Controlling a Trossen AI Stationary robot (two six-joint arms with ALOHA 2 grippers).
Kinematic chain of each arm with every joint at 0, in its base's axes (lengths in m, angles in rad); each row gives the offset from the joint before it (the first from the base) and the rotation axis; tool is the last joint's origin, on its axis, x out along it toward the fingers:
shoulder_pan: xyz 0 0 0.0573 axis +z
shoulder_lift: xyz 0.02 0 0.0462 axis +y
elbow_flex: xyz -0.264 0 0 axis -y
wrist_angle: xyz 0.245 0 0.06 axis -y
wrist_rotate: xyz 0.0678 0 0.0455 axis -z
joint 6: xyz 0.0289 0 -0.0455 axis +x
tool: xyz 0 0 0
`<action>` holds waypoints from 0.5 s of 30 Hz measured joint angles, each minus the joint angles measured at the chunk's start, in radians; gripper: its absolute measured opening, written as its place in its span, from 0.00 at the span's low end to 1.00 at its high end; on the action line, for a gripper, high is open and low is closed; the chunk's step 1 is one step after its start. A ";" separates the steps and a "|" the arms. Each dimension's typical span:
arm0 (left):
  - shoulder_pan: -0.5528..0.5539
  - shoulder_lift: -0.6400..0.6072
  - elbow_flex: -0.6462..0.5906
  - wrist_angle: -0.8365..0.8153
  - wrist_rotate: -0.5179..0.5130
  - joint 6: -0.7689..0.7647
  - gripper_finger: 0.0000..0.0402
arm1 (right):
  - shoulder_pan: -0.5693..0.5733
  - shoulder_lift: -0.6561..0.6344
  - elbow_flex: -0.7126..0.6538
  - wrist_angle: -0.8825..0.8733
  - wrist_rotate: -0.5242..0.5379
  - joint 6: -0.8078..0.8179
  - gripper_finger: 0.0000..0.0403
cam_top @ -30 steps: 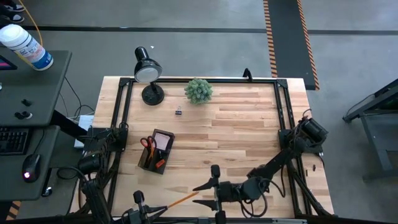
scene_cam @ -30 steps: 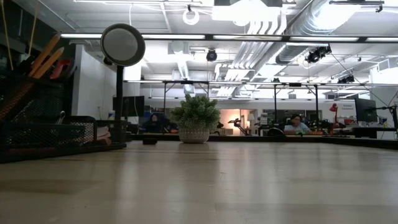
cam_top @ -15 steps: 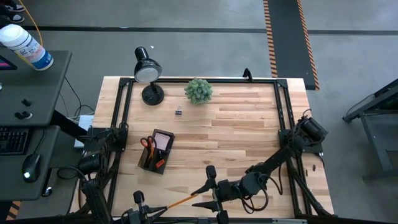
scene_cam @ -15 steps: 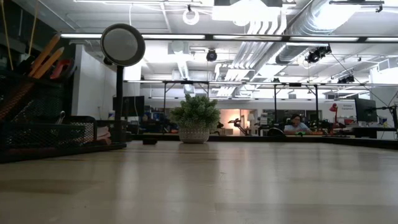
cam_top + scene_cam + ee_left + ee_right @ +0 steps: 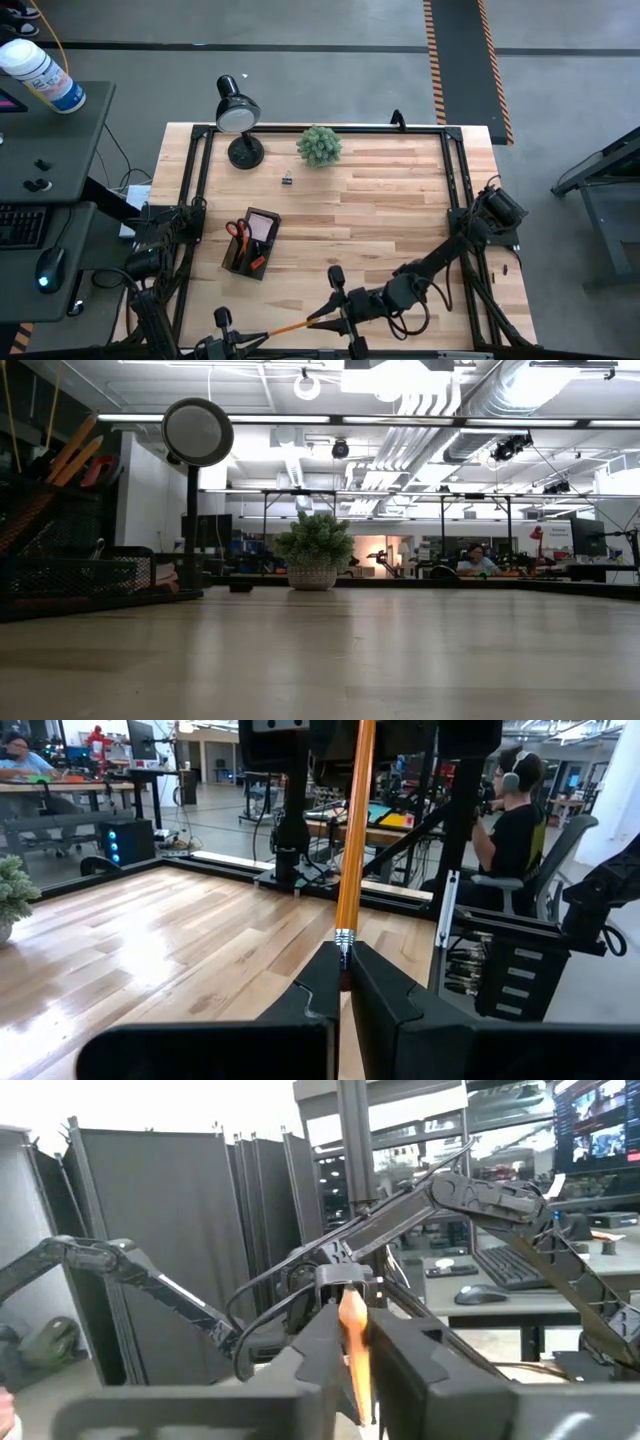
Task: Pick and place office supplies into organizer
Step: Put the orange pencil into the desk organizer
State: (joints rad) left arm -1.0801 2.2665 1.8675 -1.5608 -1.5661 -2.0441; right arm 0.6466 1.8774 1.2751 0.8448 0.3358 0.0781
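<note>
the yellow-orange pencil [image 5: 292, 325] hangs at the table's near edge, pinched at its eraser end by the left gripper [image 5: 345, 960] and at its far end by the right gripper [image 5: 355, 1342], whose jaws are closing on it. for a clean handover i'd have the right seat firmly before the left lets go, then carry it to the organizer [image 5: 252, 243]
</note>
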 joint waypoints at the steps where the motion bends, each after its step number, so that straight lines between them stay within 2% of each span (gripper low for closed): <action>1: 0.000 0.000 0.000 0.000 0.000 0.000 0.00 | -0.002 0.000 0.000 0.000 -0.003 0.000 0.10; 4: -0.001 0.000 0.000 0.001 0.004 0.001 0.00 | -0.006 0.000 0.000 -0.001 0.005 -0.014 0.04; 15: 0.000 0.000 0.000 -0.002 0.068 0.038 0.13 | -0.007 0.000 0.000 -0.019 0.030 -0.016 0.04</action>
State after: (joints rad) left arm -1.0801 2.2665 1.8675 -1.5628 -1.4978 -2.0061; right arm 0.6395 1.8774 1.2751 0.8260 0.3659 0.0624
